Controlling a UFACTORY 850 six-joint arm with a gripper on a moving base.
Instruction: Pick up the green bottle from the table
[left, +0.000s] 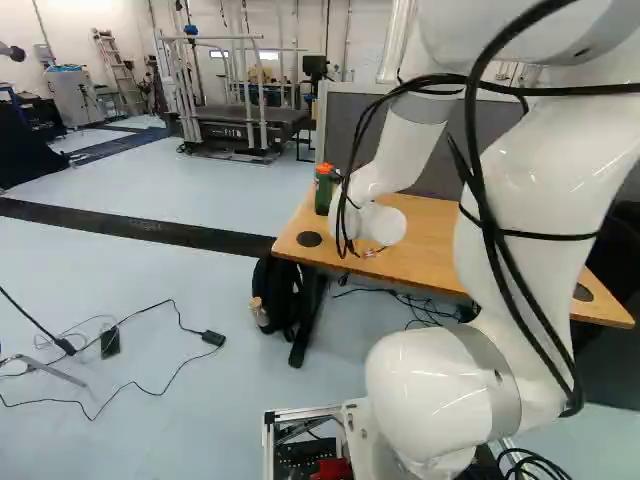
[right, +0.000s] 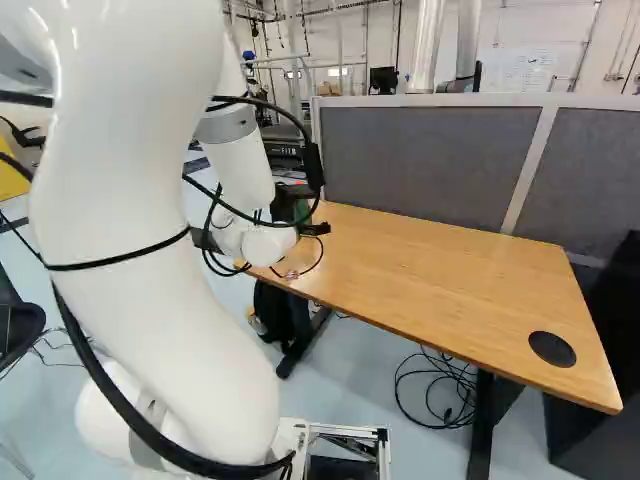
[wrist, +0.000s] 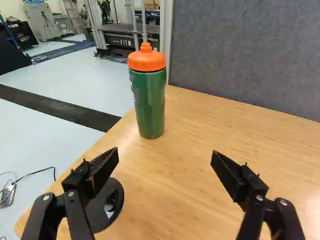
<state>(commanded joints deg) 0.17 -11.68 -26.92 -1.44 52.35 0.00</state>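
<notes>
Left base view: taken from behind arm (left: 540, 170), on its left side; faced ahead, slightly down. Arm seen close, table (left: 430, 230) farther off. Right base view: taken from behind arm, on its right side; similar direction faced, more of table covered. Shared by both: arm, table, partition (right: 430, 160). Wrist view: taken close, from above table; faced obliquely down across tabletop. Partition shared with both base views; dark floor strip (wrist: 55, 105) shared with left base view.

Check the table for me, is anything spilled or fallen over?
No, nothing looks spilled or knocked over. The green bottle stands upright with its orange lid on, though it's near the edge of the table.
</notes>
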